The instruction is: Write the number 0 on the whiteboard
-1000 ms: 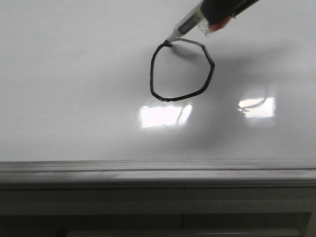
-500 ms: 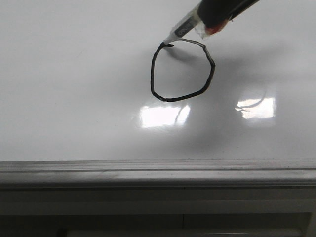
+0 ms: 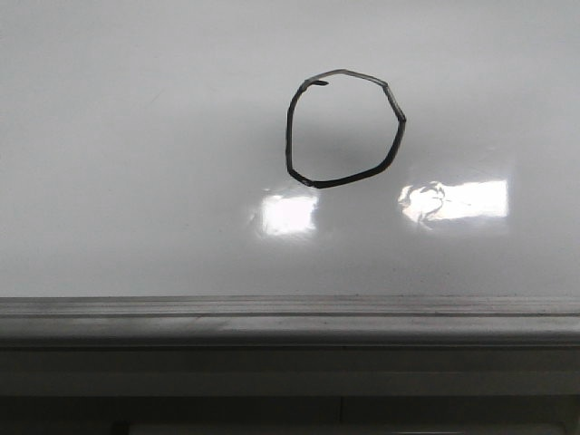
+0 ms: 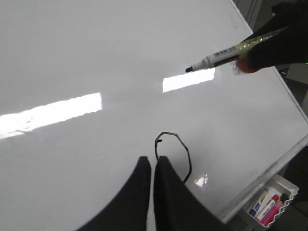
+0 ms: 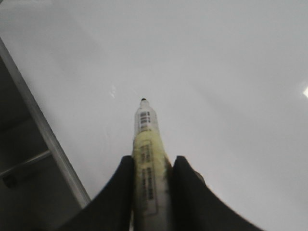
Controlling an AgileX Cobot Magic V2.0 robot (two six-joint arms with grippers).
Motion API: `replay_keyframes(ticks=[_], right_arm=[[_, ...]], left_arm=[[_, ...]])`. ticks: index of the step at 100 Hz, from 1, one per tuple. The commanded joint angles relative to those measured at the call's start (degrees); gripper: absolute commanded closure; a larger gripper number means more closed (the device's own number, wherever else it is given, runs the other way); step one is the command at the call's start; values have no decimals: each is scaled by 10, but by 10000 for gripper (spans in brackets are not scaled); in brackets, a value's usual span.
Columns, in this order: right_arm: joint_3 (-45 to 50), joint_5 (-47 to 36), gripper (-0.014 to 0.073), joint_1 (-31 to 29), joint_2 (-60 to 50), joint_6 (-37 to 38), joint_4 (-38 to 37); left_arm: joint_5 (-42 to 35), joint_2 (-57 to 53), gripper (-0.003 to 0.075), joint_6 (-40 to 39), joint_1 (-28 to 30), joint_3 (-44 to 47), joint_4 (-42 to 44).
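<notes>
While clear of the whiteboard (image 3: 136, 163), right pincer (image 5: 150, 166) tight around the marker (image 5: 147, 159); left pincer (image 4: 152, 166) nearly closed, empty.

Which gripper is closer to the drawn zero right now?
Right. The left gripper, jaws shut, is well back from the number 0, its fingers overlapping the ring in its wrist view. The right gripper holds the marker closer to it.

The left gripper (image 4: 150, 166) hides the lower part of the number 0 (image 4: 174, 155). The marker (image 5: 148, 163) runs off the picture's edge, its label print blurred.
</notes>
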Motion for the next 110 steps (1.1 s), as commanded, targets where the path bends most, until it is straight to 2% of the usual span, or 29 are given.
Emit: replay_keyframes(ticks=[1,8,15,20,32,39,43,52,60,65,76,89,101,110], right_arm=[[-18,7,643,0,-14,-10,-5],[-16,33,642,0,-14,-22,-4],[-5,38,642,1,-14,-35,-1],[8,40,643,5,-14,-44,0],[44,39,642,31,-14,-63,4],[63,30,643,56,-13,-70,5],[70,21,642,69,-12,-70,5],[75,3,642,89,-9,-70,5],[75,-9,643,90,-9,-70,5],[75,-13,642,90,-9,-70,5],[75,-19,642,91,-7,-70,7],[75,-29,642,94,0,-73,19],[75,-33,643,103,7,-105,59],[75,-33,643,116,14,-107,62]], left_arm=[[-65,5,739,1,-2,-15,14],[-74,6,732,7,-2,-18,15],[-78,12,680,26,-2,-25,15],[-84,21,612,44,-3,-33,15],[-90,54,375,103,-3,-62,-24],[-86,84,299,158,-4,-83,-75],[-76,100,290,201,-10,-97,-109],[-35,144,303,355,-40,-133,-208],[45,186,323,491,-75,-172,-302],[94,208,335,531,-102,-197,-331],[162,249,337,545,-146,-241,-338],[176,290,337,545,-183,-277,-340],[192,317,353,545,-189,-303,-342],[203,332,353,545,-189,-313,-340]])
